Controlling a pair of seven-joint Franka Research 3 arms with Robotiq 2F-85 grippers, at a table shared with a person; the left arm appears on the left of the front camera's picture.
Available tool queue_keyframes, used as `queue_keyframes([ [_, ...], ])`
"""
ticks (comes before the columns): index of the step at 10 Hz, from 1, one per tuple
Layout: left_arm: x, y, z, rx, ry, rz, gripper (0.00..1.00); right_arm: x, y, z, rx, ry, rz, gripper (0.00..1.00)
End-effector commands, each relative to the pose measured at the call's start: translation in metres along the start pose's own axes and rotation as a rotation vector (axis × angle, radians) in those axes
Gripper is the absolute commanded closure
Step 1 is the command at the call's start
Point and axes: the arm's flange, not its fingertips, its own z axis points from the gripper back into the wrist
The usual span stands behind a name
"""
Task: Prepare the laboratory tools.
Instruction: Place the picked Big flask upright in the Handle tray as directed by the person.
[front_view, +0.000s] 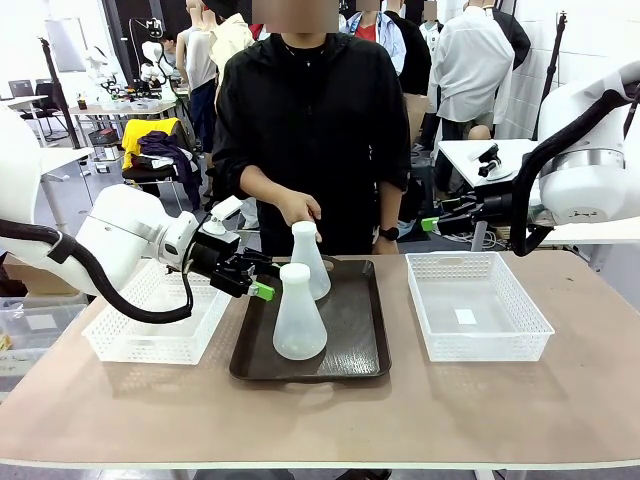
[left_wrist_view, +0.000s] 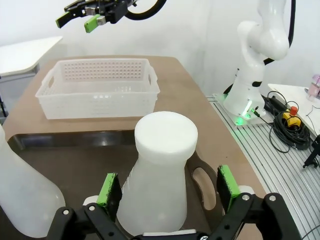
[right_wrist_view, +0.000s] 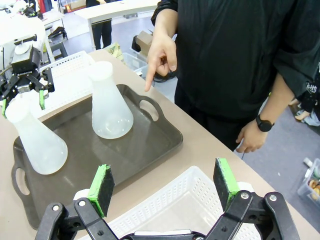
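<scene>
Flasks, two (front_view: 299, 315) (front_view: 309, 257), upright on one brown tray (front_view: 360, 350), between two white baskets (front_view: 150, 325) (front_view: 478, 305); both tools (front_view: 262, 278) (right_wrist_view: 162, 187) wide open, empty.

Two frosted, matt translucent-white plastic conical flasks (front_view: 299, 315) (front_view: 309, 262) stand on a smooth, slightly glossy dark brown tray (front_view: 360, 345); white lattice plastic baskets (front_view: 475, 305) look glossy.

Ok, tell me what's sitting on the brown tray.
Two frosted flasks stand upright on the tray: near flask, far flask. The tray surface beneath their bases is covered.
</scene>
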Motion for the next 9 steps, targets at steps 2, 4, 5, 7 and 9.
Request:
queue_keyframes([
  [2,0.0005,0.0024,-0.0006,0.005,-0.006,-0.011,0.00,0.0010,-0.0004,-0.0005,0.001,0.012,-0.004,0.00],
  [4,0.0005,0.0024,-0.0006,0.005,-0.006,-0.011,0.00,0.0010,-0.0004,-0.0005,0.001,0.012,-0.004,0.00],
  [5,0.0005,0.0024,-0.0006,0.005,-0.006,-0.011,0.00,0.0010,-0.0004,-0.0005,0.001,0.012,-0.004,0.00],
  [7,0.0005,0.0024,-0.0006,0.005,-0.006,-0.011,0.00,0.0010,-0.0004,-0.0005,0.001,0.012,-0.004,0.00],
  [9,0.0005,0.0024,-0.0006,0.005,-0.006,-0.011,0.00,0.0010,-0.0004,-0.0005,0.001,0.012,-0.004,0.00],
])
